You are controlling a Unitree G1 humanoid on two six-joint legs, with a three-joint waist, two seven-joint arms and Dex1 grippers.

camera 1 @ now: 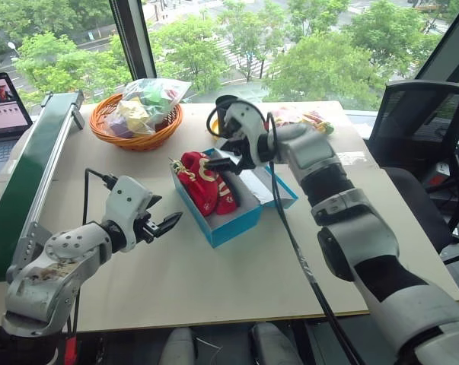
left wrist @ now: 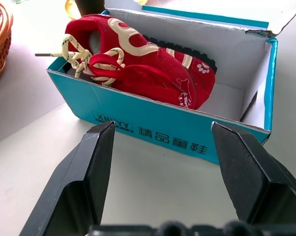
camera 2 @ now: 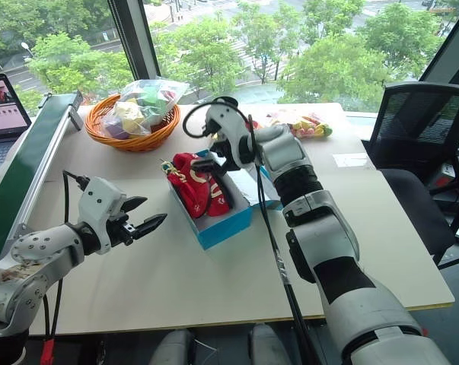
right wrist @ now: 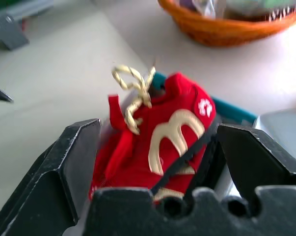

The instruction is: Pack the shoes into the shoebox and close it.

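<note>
We see the 2 shoes (camera 1: 205, 181) packed inside the shoebox (camera 1: 233, 224) mid-table, its lid unclosed, while our left gripper (camera 1: 170, 220) gapes partway and right gripper (camera 1: 223, 162) wide, both empty.

Red shoes (camera 1: 206, 182) with cream logos, blue shoebox (camera 1: 233, 224)

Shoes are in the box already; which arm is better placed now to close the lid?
Probably right: the right gripper hangs open above the shoebox, beside its lid. The left gripper waits open on the opposite side.
</note>
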